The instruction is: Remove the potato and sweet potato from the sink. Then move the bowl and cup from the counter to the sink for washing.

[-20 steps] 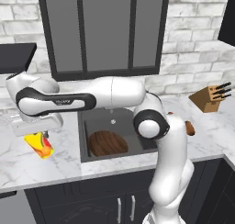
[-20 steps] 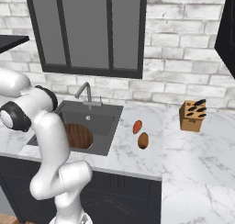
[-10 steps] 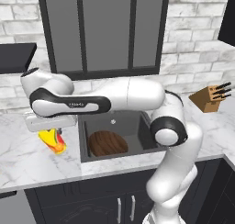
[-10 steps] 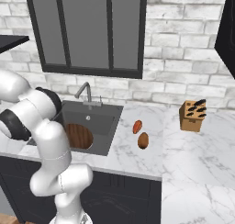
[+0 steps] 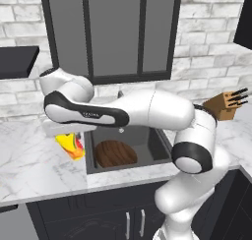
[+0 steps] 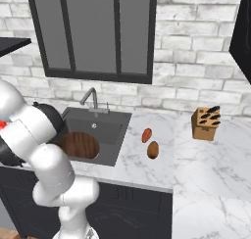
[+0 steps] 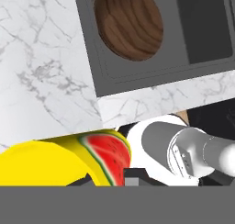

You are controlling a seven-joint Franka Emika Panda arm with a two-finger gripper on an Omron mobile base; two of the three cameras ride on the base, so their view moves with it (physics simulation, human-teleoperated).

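Observation:
My gripper is shut on the cup, a yellow cylinder with a watermelon print, which hangs tilted above the counter just left of the sink's left rim. In the hand view the cup lies close at the bottom left. The brown wooden bowl rests inside the sink, and it is also seen as the bowl from the hand. On the counter right of the sink lie the reddish sweet potato and, nearer the front, the brown potato.
A slim faucet stands behind the sink. A wooden knife block sits far right against the brick wall. Dark cabinets hang above; my own arm spans across the sink.
The arm has swung right with the cup in the gripper, bringing it from the left counter to just beside the sink's left rim. Bowl and both potatoes lie still.

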